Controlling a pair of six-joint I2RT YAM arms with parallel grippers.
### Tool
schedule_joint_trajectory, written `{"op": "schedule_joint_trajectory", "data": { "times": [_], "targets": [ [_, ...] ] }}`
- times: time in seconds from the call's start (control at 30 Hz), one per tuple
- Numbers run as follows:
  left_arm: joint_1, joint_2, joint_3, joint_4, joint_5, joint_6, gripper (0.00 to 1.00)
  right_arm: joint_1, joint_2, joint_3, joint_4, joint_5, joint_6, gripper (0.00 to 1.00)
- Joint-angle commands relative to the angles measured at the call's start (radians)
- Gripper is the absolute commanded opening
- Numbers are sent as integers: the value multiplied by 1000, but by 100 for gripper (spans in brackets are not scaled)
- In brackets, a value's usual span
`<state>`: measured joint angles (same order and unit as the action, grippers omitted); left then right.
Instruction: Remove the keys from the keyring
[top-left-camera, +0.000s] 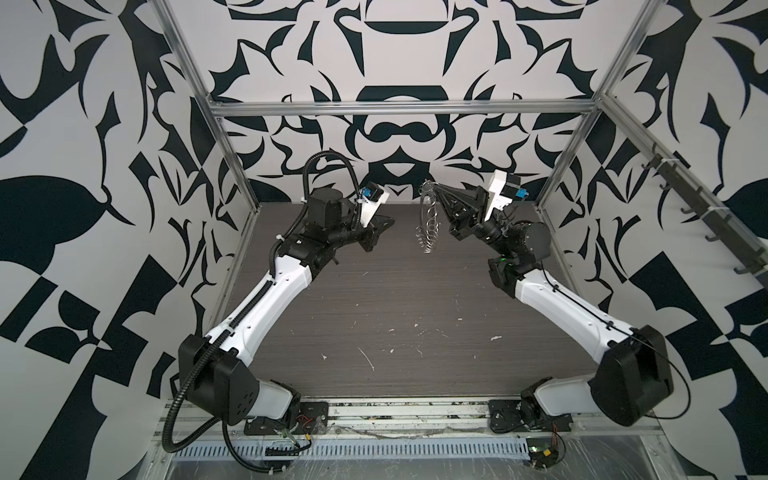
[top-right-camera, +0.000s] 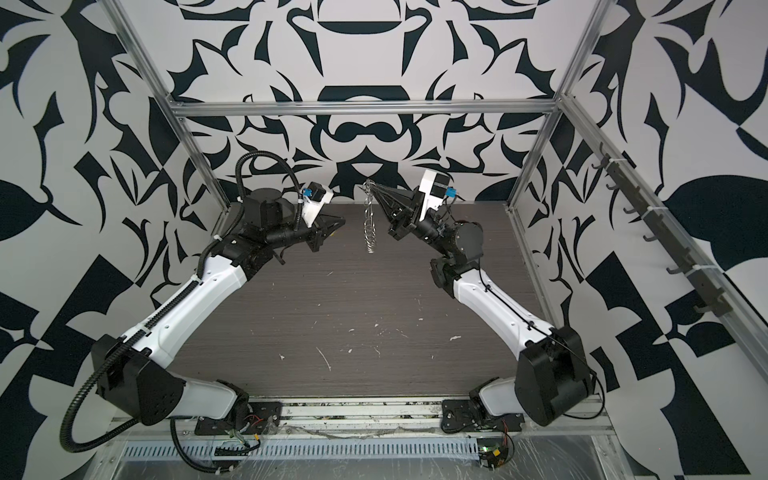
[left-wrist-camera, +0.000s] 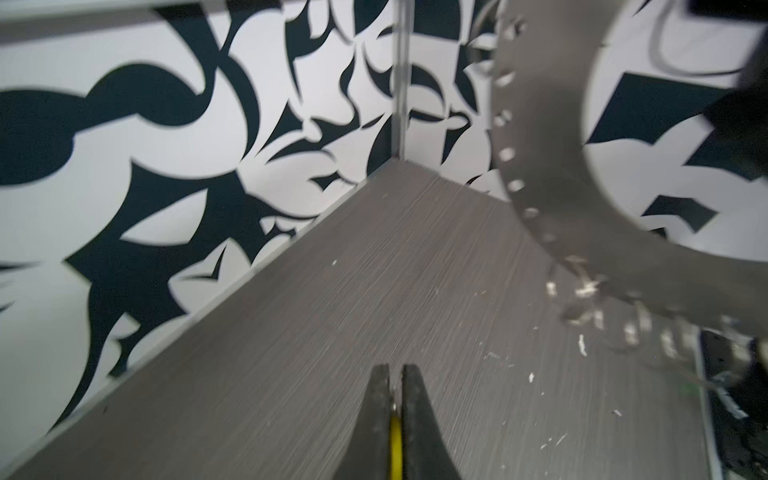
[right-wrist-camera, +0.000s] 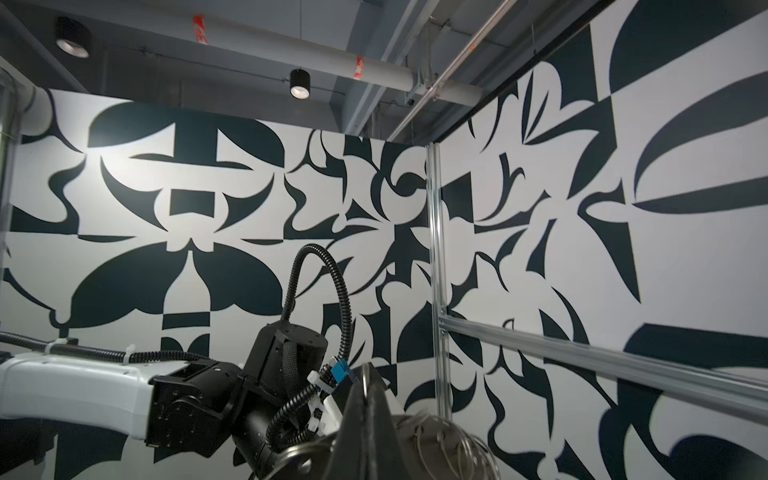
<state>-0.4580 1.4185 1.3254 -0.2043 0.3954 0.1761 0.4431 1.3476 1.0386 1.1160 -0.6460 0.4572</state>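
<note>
1. The dark wood-look table (top-left-camera: 395, 299) is the biggest thing. It has small white flecks (top-left-camera: 365, 357) on it. Nothing of the task lies on it.

2. The right gripper (top-left-camera: 436, 188) is up in the air at the back. Its jaws are closed tight on the top edge of the keyring. The left gripper (top-left-camera: 390, 222) is lower down, well apart from the ring. Its jaws are pinched on something yellow.

3. The keyring (top-left-camera: 430, 220) is a big thin silver hoop. It hangs down from the right gripper, above the table, in both top views. Little silver metal pieces (left-wrist-camera: 582, 291) dangle all round it. I think it is stiff and light, but smooth and slippery. It will likely swing and jingle when moved. The flat metal band at the top looks like the best place to hold it.

4. The yellow tag (left-wrist-camera: 395, 440) is the smallest thing. In the left wrist view only a thin strip shows between the two black fingers. It looks free of the hoop. It seems hard, light plastic, so a flat pinch on its sides should hold it.

5. I can read no words, labels or brand names anywhere.
</note>
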Motion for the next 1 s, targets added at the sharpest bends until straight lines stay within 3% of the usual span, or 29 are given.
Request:
{"op": "schedule_joint_trajectory", "data": {
  "times": [0.0,0.33,0.63,0.97],
  "targets": [
    [2,-33,-32,-125,-256,-43,0,2,-118,-38,-177,74,-215,0],
    [2,-23,-85,-353,-614,-255,0,2,-395,-181,-719,318,-587,0],
    [-16,23,-172,-495,-772,-485,0,2,-614,-278,-1011,540,-666,0],
    [-34,118,-342,-361,-761,-643,0,2,-741,-331,-1138,523,-661,0]
  ]
}}
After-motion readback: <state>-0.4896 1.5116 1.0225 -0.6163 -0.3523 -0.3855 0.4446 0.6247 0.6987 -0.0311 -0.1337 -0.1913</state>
